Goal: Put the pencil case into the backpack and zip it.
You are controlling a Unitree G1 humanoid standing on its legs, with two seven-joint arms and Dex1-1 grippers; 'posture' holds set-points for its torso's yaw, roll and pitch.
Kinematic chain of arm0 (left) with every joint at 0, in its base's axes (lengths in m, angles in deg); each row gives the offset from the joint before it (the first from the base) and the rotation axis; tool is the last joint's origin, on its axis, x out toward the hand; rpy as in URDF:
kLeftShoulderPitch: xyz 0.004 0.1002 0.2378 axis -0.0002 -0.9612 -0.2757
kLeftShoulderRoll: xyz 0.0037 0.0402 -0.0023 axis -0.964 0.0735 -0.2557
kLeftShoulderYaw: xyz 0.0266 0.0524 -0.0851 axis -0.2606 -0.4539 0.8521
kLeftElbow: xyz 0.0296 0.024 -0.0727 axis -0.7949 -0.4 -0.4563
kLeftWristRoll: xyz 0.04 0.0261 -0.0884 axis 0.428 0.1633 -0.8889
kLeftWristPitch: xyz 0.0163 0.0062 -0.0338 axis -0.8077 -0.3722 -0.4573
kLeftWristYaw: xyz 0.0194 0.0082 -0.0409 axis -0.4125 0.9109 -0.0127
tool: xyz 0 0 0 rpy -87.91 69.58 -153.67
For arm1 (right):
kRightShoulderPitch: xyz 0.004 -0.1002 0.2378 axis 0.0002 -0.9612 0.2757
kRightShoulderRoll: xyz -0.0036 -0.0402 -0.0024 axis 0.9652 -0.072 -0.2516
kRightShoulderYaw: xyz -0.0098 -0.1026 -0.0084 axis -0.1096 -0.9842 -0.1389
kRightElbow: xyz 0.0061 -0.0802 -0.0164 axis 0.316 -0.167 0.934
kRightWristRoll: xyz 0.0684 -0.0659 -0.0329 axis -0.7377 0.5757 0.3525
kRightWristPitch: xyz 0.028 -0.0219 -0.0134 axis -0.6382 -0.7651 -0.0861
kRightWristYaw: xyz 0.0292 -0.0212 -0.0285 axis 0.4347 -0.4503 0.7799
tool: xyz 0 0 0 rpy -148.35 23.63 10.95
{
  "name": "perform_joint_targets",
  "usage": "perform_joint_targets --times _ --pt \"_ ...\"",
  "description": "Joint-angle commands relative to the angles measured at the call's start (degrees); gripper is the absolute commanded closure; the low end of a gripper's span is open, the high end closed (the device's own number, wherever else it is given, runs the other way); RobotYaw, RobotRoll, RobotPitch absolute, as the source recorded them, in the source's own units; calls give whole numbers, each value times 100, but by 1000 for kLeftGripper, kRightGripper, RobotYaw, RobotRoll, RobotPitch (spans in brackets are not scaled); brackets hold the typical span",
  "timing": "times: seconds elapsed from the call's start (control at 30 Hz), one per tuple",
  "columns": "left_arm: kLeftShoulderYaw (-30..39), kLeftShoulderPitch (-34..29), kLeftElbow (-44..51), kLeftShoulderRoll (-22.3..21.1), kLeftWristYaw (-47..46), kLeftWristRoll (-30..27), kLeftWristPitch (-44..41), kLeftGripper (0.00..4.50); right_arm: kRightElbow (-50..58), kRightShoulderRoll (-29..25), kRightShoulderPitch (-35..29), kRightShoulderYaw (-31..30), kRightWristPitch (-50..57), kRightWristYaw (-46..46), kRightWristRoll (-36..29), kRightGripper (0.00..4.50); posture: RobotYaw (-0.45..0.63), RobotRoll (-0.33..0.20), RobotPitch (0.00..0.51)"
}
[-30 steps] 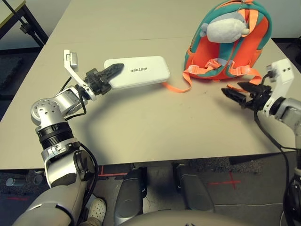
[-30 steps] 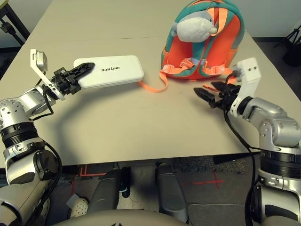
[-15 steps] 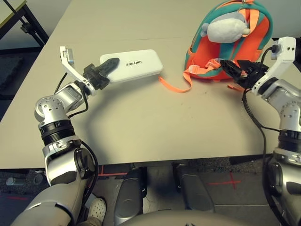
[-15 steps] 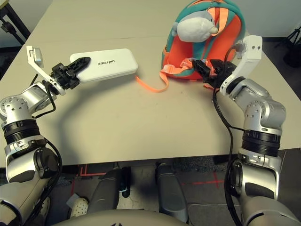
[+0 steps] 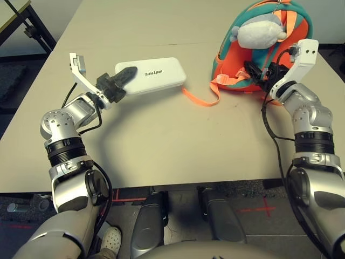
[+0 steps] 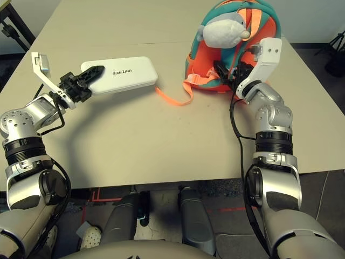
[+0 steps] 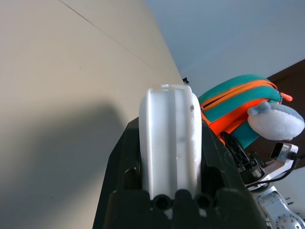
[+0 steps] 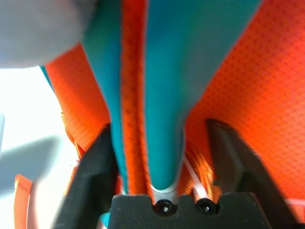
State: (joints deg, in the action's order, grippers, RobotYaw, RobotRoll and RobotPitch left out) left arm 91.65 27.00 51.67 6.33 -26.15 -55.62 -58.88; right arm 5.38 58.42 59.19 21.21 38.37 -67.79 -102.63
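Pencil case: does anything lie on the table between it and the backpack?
Only a loose orange strap trailing from the backpack crosses the bare table there. The left gripper holds the pencil case; the right gripper straddles the backpack's teal strap.

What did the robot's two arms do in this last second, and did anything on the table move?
The right gripper swung from the bare table up to the backpack, its fingers now straddling a teal and orange strap. The left gripper shifted the pencil case slightly, keeping its grip. The backpack and its plush toy stayed put.
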Motion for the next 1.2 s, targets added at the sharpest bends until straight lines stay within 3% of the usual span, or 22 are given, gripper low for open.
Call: perform_joint_targets --times 0.03,0.1,0.17,0.5,0.87,1.03,1.2 --pt "-3 24 90 -22 -4 -54 125 3243 452 -105 -253 -55 205 -254 -132 2520 -142 0 161" --pt "-23 42 56 -15 -1 -40 166 3243 907 -165 -447 -62 503 -395 -290 3296 -147 0 161" --pt "-48 61 15 -8 9 -26 210 3243 1397 -227 -637 -50 855 -483 -483 3769 -153 0 159" --pt "-171 145 -203 -4 92 32 391 3243 3737 -627 -1323 269 2867 -513 -1908 3791 -177 0 151" --pt "-296 222 -447 -54 218 75 535 3243 5183 -858 -1688 932 4328 69 -3701 3791 -199 0 146" --pt "-346 298 -558 -39 278 127 595 3243 5289 -821 -2054 731 4239 247 -3713 3791 -204 0 139" --pt "-378 434 -533 -30 320 121 597 3243 5174 -740 -2465 134 3806 226 -3120 3791 -200 0 133"
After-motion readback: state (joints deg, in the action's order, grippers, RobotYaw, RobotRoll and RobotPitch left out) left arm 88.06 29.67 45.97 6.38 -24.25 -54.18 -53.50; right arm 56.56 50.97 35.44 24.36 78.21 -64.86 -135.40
